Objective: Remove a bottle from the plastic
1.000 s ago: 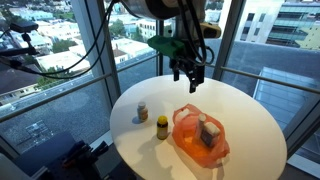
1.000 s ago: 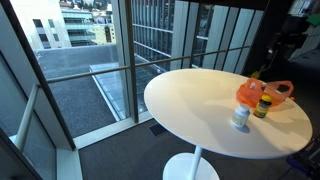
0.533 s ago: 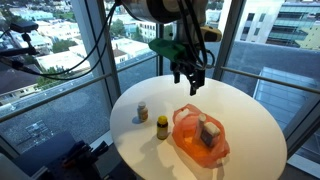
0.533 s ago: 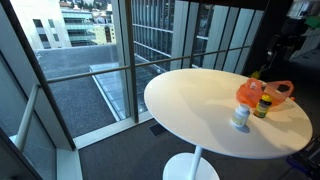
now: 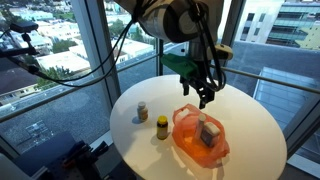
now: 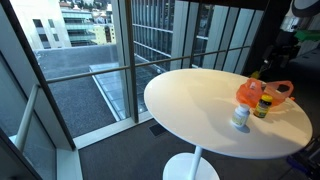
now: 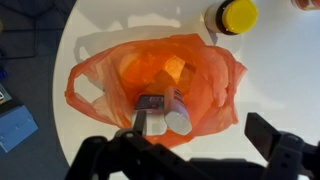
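An orange plastic bag lies on the round white table; it also shows in an exterior view and in the wrist view. Inside it lies a bottle with a white cap beside a dark box-like item. My gripper hangs above the bag, open and empty. In the wrist view its fingers spread wide over the bag's lower edge.
A yellow-capped bottle and a small white bottle stand on the table beside the bag; the yellow cap shows at the top of the wrist view. Glass windows and a railing surround the table.
My gripper has moved slightly sideways above the bag, and a little lower.
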Available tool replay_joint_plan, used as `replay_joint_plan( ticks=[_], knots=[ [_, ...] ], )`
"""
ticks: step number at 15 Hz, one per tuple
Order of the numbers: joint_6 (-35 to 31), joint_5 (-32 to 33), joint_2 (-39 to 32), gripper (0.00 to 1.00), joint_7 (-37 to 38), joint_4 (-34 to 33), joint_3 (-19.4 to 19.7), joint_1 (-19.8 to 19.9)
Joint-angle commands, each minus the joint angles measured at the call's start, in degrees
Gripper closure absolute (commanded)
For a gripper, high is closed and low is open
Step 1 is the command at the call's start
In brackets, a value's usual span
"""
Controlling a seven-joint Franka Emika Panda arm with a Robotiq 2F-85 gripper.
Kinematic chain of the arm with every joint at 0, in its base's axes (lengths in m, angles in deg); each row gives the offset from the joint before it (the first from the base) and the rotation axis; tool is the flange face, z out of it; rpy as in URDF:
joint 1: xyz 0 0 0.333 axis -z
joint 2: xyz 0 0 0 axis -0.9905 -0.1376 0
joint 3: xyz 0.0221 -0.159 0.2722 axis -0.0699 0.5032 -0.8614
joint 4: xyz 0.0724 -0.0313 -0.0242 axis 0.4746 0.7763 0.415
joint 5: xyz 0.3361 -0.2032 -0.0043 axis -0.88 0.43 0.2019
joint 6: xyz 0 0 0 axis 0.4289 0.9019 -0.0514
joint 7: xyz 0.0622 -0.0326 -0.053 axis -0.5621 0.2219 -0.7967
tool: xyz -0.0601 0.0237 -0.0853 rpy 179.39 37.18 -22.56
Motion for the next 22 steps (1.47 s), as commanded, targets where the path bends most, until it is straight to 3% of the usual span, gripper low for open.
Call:
replay_joint_plan(
  ticks=[1,13,22],
  knots=[
    [0.7,0.4,-4.6,0.0,-1.0,-5.0,0.5,1.2],
    [-0.7,1.8,-14.3,0.0,-4.4,-11.0,0.1,1.9],
    [-2.9,4.1,-16.6,0.0,-7.4,-11.3,-0.9,1.2]
  ],
)
